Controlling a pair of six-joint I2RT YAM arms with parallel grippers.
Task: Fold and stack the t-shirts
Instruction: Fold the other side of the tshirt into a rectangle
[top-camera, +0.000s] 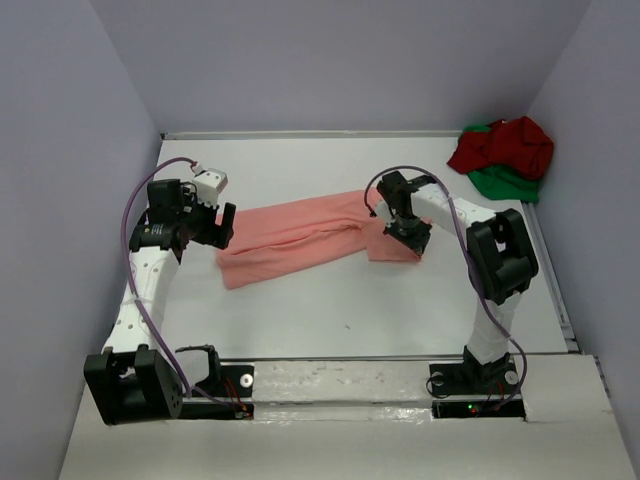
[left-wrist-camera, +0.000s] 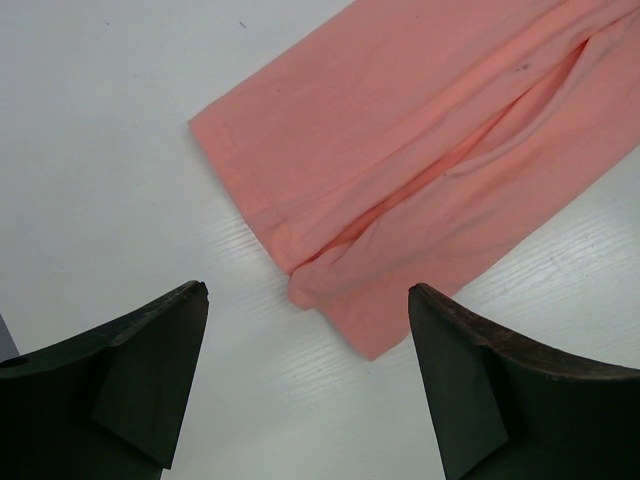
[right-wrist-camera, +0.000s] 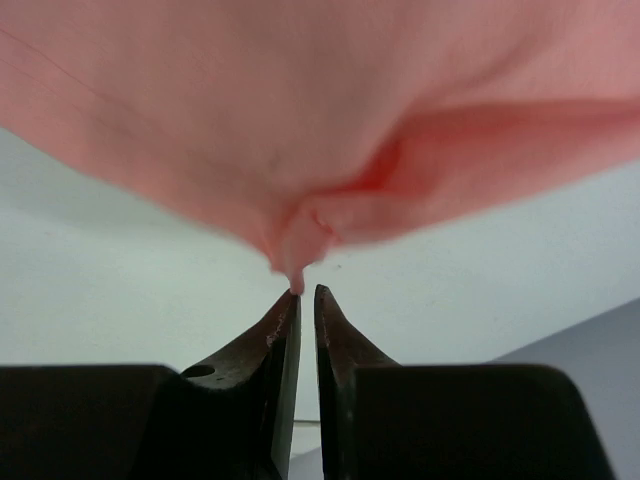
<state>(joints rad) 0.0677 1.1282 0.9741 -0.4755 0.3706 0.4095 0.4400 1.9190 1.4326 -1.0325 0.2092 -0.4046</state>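
Your right end effector (right-wrist-camera: 305, 292) has its jaws drawn almost together, with only a thin slit between them. A small pinched nub of the salmon-pink t-shirt (right-wrist-camera: 250, 120) meets the fingertips (right-wrist-camera: 290, 300) right at the slit. You cannot tell from the wrist view whether that nub is actually clamped or only touching. The cloth spreads out from the nub towards 12 o'clock and fills the upper half of that view.

Your left end effector (left-wrist-camera: 308, 300) stands wide open with nothing between the jaws. It hovers over the bare table (left-wrist-camera: 100, 150), and the shirt's hem corner (left-wrist-camera: 300, 285) lies just beyond the gap at 12 o'clock.

In the top view, the salmon-pink t-shirt lies as a long, creased band across the middle of the table (top-camera: 330, 310). It runs from the left end effector (top-camera: 222, 225) at 9 o'clock to the right end effector (top-camera: 415, 240) at 3 o'clock.

The dark red t-shirt (top-camera: 510, 145) sits crumpled on top of the bright green t-shirt (top-camera: 505, 183) in the far corner at about 2 o'clock. That heap is well apart from the left arm.
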